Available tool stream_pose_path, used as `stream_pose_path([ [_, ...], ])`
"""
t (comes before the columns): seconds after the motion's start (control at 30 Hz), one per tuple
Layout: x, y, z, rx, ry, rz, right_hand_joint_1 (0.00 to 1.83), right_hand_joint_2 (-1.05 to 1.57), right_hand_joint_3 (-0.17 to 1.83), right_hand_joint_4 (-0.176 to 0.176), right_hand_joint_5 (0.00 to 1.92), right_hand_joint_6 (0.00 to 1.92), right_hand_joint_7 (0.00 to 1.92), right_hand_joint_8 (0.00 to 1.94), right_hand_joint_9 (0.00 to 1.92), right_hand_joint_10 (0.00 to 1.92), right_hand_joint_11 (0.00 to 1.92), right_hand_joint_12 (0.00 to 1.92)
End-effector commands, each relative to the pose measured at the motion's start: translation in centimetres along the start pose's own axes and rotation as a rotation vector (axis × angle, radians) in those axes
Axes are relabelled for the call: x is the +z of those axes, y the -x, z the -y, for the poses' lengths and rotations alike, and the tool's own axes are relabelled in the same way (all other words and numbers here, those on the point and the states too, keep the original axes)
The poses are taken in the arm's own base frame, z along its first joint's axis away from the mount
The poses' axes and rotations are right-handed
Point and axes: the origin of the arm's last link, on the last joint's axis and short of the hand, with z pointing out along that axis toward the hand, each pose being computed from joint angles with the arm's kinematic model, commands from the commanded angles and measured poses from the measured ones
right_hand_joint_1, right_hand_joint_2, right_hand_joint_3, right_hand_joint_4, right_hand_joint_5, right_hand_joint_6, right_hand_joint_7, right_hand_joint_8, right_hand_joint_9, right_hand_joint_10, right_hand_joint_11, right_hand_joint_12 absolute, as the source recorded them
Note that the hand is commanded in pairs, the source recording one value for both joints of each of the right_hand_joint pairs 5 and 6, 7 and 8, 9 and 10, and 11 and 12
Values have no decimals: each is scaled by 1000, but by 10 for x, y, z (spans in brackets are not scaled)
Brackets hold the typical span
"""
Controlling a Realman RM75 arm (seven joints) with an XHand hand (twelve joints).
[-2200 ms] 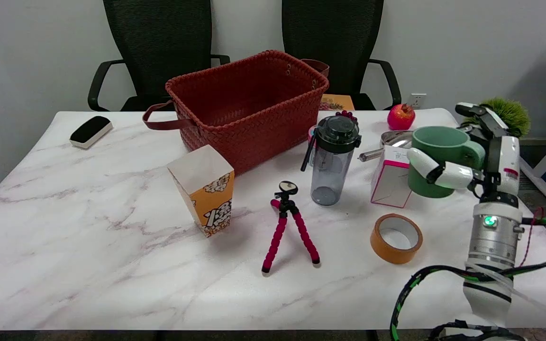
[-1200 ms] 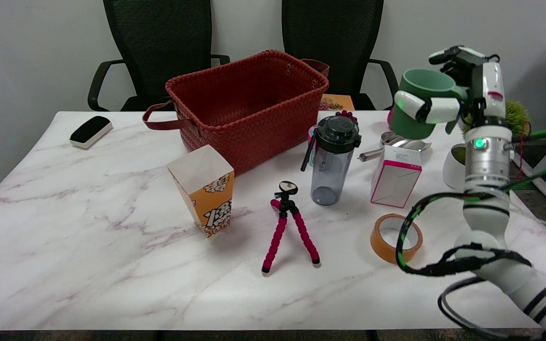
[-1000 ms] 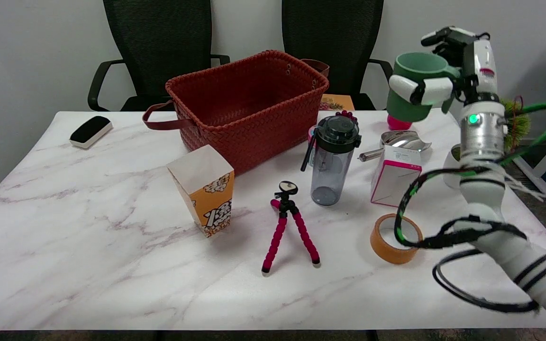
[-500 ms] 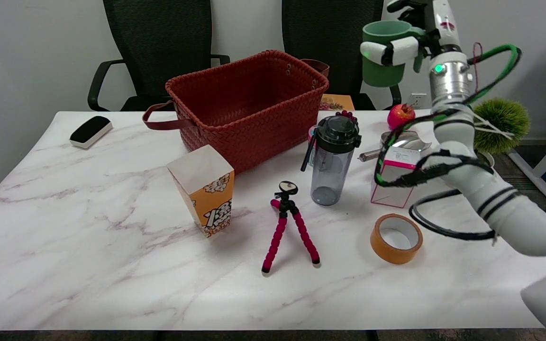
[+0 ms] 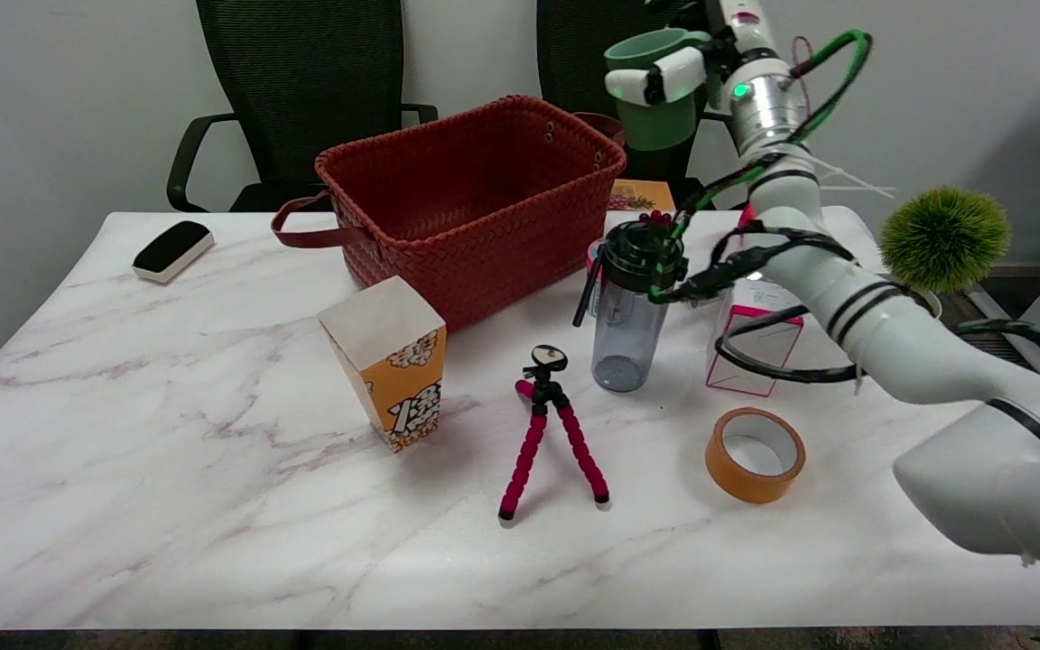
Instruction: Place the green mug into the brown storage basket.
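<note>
The green mug hangs upright high in the air at the picture's top, gripped by my right hand, whose white fingers wrap its side just under the rim. The mug sits a little to the right of and above the right end of the brown woven storage basket, which stands open and empty at the back middle of the marble table. My right arm stretches in from the lower right across the table's right side.
Below the arm stand a clear bottle with a black lid, a white-and-pink box, and an orange tape roll. A popcorn box, red tripod, black eraser and green spiky plant also stand about. Two black chairs behind.
My right hand has lifted the mug from the table's right side and carried it up and to the left, toward the basket's right end.
</note>
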Motion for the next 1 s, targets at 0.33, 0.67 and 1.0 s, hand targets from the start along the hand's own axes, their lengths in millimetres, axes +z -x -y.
stream_pose_path([
  [0.33,33,83,105,-70,-132,172,1107,-410,1064,0,738,738,1283,1283,1192,1192,1892,1892],
  [0.67,32,95,121,-90,-163,194,1106,-415,1052,0,733,733,1282,1282,1193,1193,1892,1892],
  [1.0,30,112,124,-116,-153,240,1102,-412,1043,0,709,709,1296,1296,1205,1205,1906,1906],
])
